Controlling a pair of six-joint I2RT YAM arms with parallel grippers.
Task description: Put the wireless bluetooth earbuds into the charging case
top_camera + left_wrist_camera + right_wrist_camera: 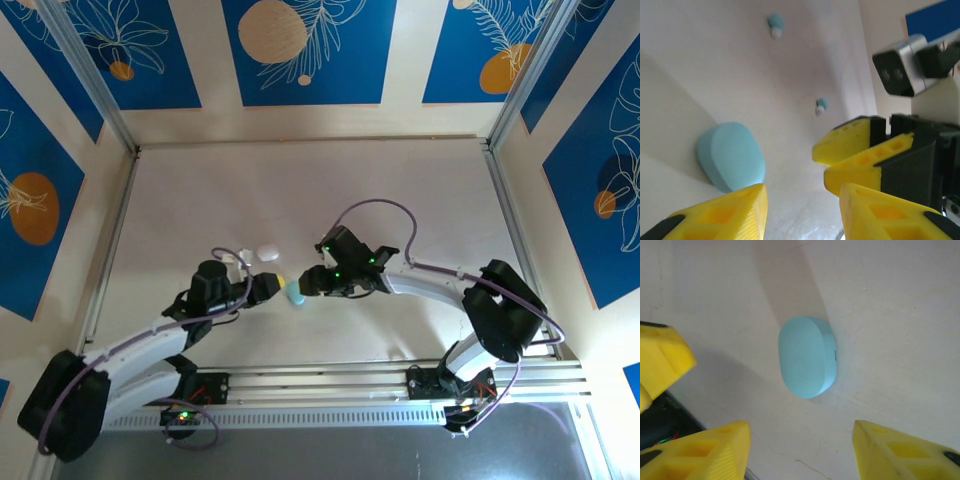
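Note:
A pale blue oval charging case [807, 356] lies shut on the table, also seen as the case [732, 156] and, between the two arms, the case [296, 294]. Two pale blue earbuds [775, 23] [821, 105] lie loose on the table beyond it. My right gripper [800, 450] hovers just short of the case, jaws open, nothing between them. My left gripper [802, 210] stands open too, the case off its left finger. In the top view the left gripper [275, 287] and right gripper [308, 282] face each other across the case.
A white oval case [268, 254] lies just behind my left gripper. The right gripper's yellow fingers [855, 150] crowd the left wrist view. An aluminium rail [400, 385] runs along the near table edge.

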